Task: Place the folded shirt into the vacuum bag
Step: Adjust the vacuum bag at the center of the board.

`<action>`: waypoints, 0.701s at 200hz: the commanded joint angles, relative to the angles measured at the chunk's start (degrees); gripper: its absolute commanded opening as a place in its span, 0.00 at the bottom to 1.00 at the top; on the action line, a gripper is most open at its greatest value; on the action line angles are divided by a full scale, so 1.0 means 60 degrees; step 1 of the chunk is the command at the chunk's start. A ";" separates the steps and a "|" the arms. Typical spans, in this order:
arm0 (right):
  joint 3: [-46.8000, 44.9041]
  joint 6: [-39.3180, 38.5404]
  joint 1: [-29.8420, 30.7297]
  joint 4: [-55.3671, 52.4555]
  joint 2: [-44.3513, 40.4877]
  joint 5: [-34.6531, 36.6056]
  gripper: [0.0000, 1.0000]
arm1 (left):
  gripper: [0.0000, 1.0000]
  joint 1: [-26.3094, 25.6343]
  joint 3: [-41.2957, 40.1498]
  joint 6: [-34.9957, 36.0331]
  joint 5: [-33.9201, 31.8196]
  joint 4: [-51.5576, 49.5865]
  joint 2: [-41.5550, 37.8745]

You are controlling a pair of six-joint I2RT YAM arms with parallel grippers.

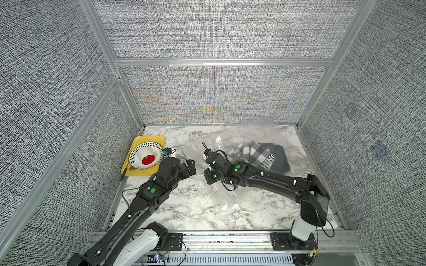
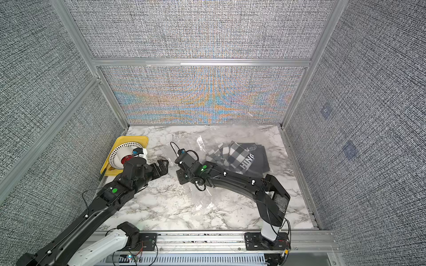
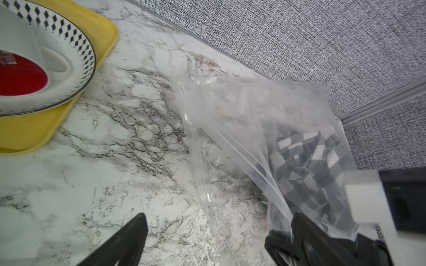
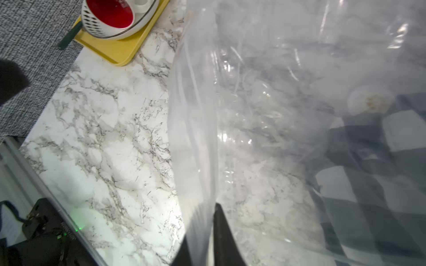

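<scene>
left gripper [image 3: 220, 218] wide open, empty; vacuum bag [image 4: 265, 92] edge between jaws of right gripper [image 4: 201, 237], grip unclear; shirt [image 1: 258, 156] (checked) inside.

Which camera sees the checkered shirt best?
The top views: both show the shirt almost whole and sharp. The left wrist view shows it hazy through the bag. The right wrist view shows only a blurred part.
</scene>
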 commanded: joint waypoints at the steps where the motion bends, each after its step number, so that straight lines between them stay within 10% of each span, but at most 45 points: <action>1: 0.0245 -0.0241 -0.0015 0.0061 -0.0034 -0.0700 0.40 | 1.00 0.0235 0.0447 0.0238 0.0658 -0.0218 0.0539; 71: -0.0320 -0.0444 -0.1219 -0.0341 -0.1388 -0.1034 0.91 | 0.99 0.0239 0.1694 0.0708 0.2495 -0.0251 0.1829; 140: -0.2490 -0.0187 -0.4091 0.0233 -0.3707 -0.1053 0.98 | 0.97 -0.0702 0.3218 0.0887 0.2699 -0.0533 0.3243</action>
